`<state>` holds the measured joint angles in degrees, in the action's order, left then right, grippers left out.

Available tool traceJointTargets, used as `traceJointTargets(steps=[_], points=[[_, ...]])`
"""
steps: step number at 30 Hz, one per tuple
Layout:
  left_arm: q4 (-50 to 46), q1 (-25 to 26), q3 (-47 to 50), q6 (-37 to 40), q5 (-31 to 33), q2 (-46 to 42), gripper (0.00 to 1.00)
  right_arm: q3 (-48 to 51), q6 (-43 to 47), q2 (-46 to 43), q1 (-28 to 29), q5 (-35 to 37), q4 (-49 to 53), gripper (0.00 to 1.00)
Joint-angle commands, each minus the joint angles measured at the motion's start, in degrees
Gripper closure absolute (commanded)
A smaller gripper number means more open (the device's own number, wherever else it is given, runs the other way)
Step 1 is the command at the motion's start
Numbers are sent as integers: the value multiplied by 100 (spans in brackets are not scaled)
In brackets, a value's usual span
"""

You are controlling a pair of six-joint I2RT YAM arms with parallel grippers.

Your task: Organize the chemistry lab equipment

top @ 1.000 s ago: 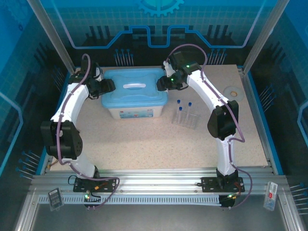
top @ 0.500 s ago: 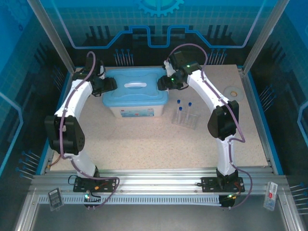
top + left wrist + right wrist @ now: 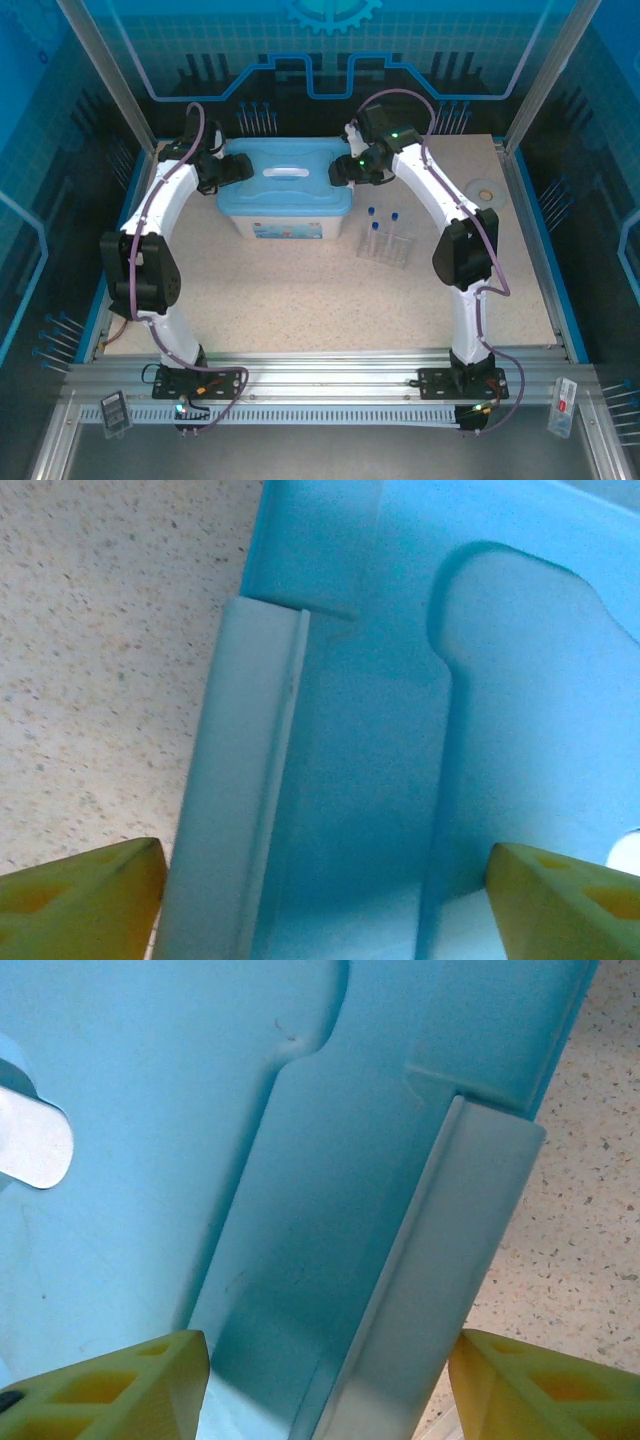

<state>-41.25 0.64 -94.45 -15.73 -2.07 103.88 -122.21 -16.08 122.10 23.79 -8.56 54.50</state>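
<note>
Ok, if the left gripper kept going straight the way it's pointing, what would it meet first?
Most likely the pale latch at the edge of the blue lid, which lies between the open fingers of the left gripper; depth is hard to judge.

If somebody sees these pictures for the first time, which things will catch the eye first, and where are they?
The large box with a light blue lid, at the far middle of the table, draws the eye first. The left gripper and the right gripper hang over its two ends, jaws open, each astride a pale side latch. Just right of the box stands a clear rack with three blue-capped tubes.
</note>
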Motion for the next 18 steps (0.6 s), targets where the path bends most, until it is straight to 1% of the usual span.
traceJointTargets(steps=[1,5,9,14,15,18], points=[[-76,-152,-63,-160,-401,-139,13,7,-9,-300,-92,-313,-132,34],[-111,-351,-316,-204,-505,-131,12,-39,-36,-383,-190,-313,-106,33],[-117,-463,-386,-194,-429,-272,10,36,-28,-576,-369,-331,-110,31],[111,-556,6,-233,-461,-846,5,390,-10,-1073,-677,-416,-273,28],[132,-555,130,-247,-476,-995,1,544,-10,-1230,-752,-426,-350,27],[303,-555,665,-316,-560,-1517,1,1159,-35,-1764,-946,-384,-672,27]])
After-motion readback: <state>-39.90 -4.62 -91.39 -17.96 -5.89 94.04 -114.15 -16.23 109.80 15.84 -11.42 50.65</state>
